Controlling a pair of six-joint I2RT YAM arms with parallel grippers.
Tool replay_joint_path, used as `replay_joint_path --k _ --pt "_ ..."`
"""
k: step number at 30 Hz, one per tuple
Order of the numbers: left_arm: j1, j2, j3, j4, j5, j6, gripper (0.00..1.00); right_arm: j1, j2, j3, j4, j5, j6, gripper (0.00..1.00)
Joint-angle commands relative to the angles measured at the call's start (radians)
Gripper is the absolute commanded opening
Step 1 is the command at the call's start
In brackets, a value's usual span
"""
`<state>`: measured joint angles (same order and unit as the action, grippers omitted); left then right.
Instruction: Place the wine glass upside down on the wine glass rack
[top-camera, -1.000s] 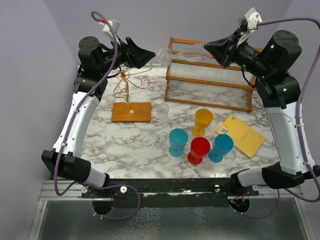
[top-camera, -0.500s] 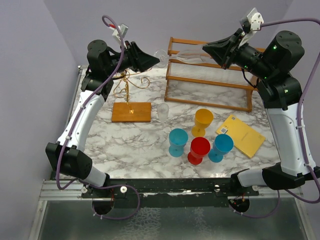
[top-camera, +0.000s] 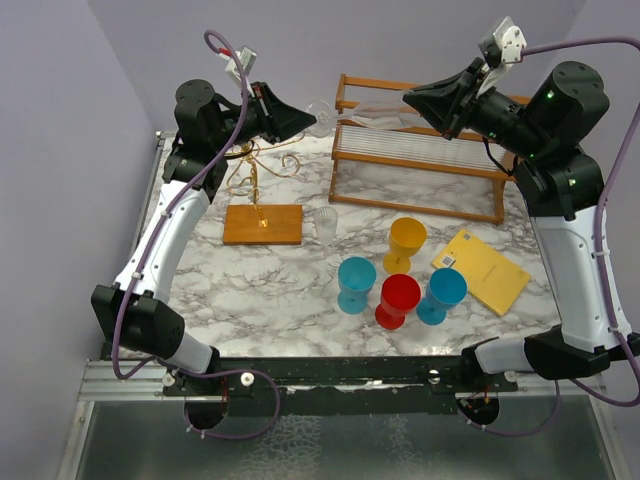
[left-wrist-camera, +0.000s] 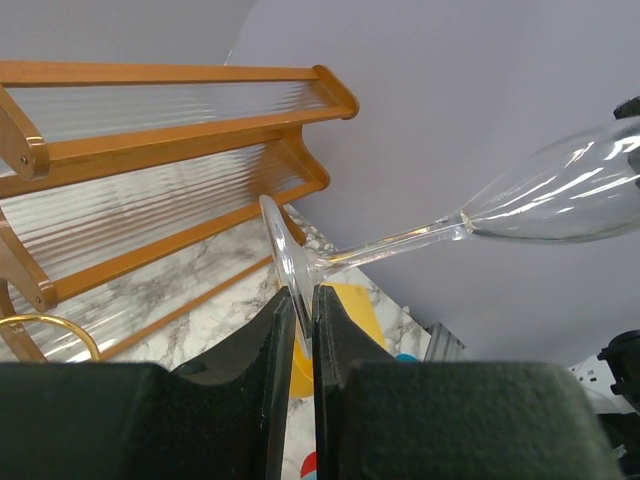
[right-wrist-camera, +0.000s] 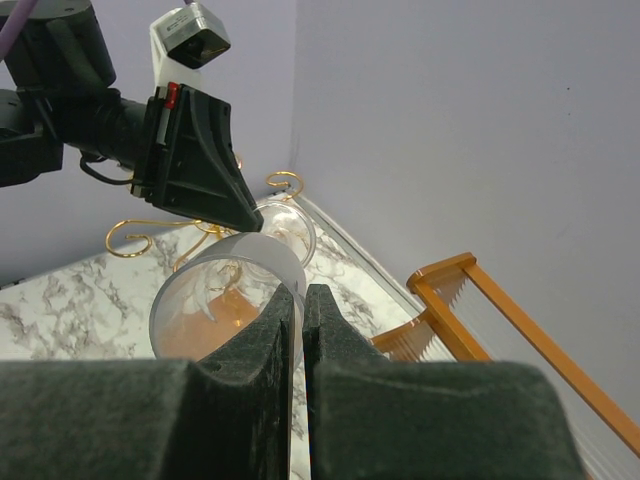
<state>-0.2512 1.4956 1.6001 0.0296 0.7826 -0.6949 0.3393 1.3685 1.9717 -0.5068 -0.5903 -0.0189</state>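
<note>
A clear wine glass (top-camera: 362, 110) hangs on its side high above the back of the table, between both arms. My left gripper (top-camera: 314, 121) is shut on the edge of its round foot (left-wrist-camera: 283, 255); the stem (left-wrist-camera: 400, 240) runs right to the bowl (left-wrist-camera: 570, 190). My right gripper (top-camera: 408, 98) is shut on the bowl's rim (right-wrist-camera: 228, 285), one finger inside and one outside. In the right wrist view the left gripper (right-wrist-camera: 252, 222) shows beyond the glass. The wine glass rack (top-camera: 254, 168), a gold wire tree on a wooden base (top-camera: 263, 224), stands below the left gripper.
A brown slatted wooden shelf (top-camera: 420, 155) stands at the back right, under the glass. A small clear tumbler (top-camera: 327, 225) sits beside the rack's base. A yellow cup (top-camera: 407, 241), two blue cups (top-camera: 356, 281) (top-camera: 444, 291), a red cup (top-camera: 399, 298) and a yellow book (top-camera: 484, 270) fill the front right.
My left arm swung right to the glass's foot and its jaws closed from wide open onto it. The right gripper kept its hold on the rim, nearly still.
</note>
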Motion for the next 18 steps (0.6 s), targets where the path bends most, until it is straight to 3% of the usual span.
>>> replay_joint_path --k 1,5,7,15,18 --pt "-0.007 0.003 0.002 0.042 0.036 -0.014 0.11 0.004 -0.023 -0.006 0.057 -0.035 0.01 0.01" --pt "-0.006 0.001 -0.016 0.088 0.04 -0.024 0.0 0.004 -0.024 -0.018 0.057 -0.025 -0.003 0.01" --pt "-0.006 -0.007 -0.032 0.11 0.037 -0.024 0.0 0.004 -0.026 -0.022 0.05 -0.011 -0.021 0.04" --pt "0.034 -0.038 -0.001 0.042 0.017 0.079 0.0 0.004 -0.054 -0.075 0.027 0.112 -0.129 0.55" --pt "0.101 -0.048 0.005 0.036 0.011 0.077 0.0 0.004 -0.064 -0.087 0.01 0.149 -0.17 0.65"
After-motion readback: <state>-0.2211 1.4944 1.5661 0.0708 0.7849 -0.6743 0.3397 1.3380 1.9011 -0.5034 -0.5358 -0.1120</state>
